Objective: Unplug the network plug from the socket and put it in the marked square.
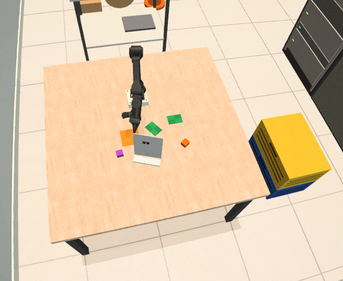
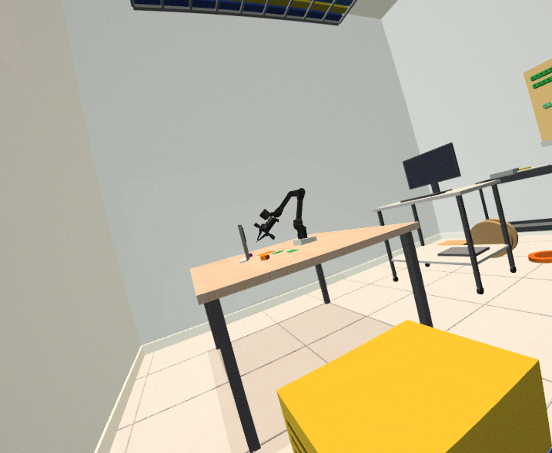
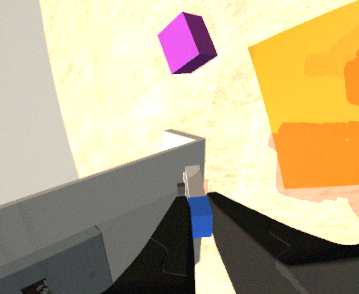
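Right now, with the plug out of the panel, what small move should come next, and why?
Probably lower the blue plug onto the orange square. The jaws grip it above the table, beside the upright panel, at that square's edge.

On the table: one upright grey panel, one arm, one gripper pinching one blue plug. Two green patches, one orange square. Two small cubes: one purple, one orange. Beside the table, one yellow crate stacked on one blue crate.
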### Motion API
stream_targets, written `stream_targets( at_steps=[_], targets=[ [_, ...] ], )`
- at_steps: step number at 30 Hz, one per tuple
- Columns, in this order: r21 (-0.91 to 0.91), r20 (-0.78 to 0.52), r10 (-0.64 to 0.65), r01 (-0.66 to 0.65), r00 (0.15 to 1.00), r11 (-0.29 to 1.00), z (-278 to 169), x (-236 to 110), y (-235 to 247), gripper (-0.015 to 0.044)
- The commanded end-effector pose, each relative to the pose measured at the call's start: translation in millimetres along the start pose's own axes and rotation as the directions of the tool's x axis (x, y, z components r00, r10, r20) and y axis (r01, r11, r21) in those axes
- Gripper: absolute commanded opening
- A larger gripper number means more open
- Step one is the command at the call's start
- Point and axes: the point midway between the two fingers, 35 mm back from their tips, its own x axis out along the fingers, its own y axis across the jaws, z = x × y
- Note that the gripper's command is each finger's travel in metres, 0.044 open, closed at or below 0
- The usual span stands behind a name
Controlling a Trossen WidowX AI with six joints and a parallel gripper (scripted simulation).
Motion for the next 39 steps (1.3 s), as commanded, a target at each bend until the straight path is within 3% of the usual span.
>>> stream_targets(
  at_steps=[1,9,39],
  targets=[
    [0.029,0.011,-0.111,0.11,0.994,0.993,12.8,3.5,-15.3,0.0],
    [0.091,0.02,-0.268,0.265,0.963,0.96,32.6,0.5,-37.6,0.0],
    [0.093,0.02,-0.272,0.269,0.962,0.959,31.8,25.0,-64.2,0.0]
  ],
)
